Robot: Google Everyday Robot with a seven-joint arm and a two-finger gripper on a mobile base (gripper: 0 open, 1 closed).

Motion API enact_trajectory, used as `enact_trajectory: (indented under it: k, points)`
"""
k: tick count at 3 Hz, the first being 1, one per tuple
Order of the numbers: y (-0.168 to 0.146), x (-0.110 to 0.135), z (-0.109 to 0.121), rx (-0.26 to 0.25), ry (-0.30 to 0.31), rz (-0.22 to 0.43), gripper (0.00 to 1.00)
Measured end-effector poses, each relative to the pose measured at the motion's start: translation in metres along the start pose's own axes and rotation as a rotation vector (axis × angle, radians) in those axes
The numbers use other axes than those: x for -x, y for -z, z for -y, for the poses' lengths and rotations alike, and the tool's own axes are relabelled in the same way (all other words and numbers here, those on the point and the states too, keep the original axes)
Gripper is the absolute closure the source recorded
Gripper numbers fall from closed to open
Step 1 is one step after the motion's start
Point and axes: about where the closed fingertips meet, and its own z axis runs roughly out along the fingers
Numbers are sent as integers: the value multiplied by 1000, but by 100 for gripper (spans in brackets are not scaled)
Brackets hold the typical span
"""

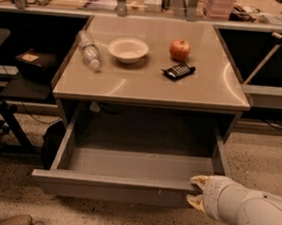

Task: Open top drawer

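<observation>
The top drawer (pixel 111 187) is a wide grey metal drawer under the tabletop, pulled far out toward the camera, with its empty inside (pixel 142 163) showing. My gripper (pixel 196 191) is at the right end of the drawer's flat front. One pale fingertip (pixel 200 180) sits over the front's top edge and the other lies below and in front of it, so the gripper is closed on the panel. The white forearm (pixel 250 214) comes in from the lower right. No lower drawers show.
On the tabletop (pixel 147 86) lie a plastic bottle (pixel 89 50), a white bowl (pixel 128 49), a red apple (pixel 180 49) and a black packet (pixel 178 70). A black bag (pixel 52 142) sits on the floor to the left of the drawer. A shoe (pixel 15 220) is at the bottom left.
</observation>
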Motion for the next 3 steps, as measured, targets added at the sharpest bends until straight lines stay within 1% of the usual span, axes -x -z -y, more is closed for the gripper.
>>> enact_trajectory:
  k: [3]
  points:
    - [8, -3, -5, -9, 2, -11, 100]
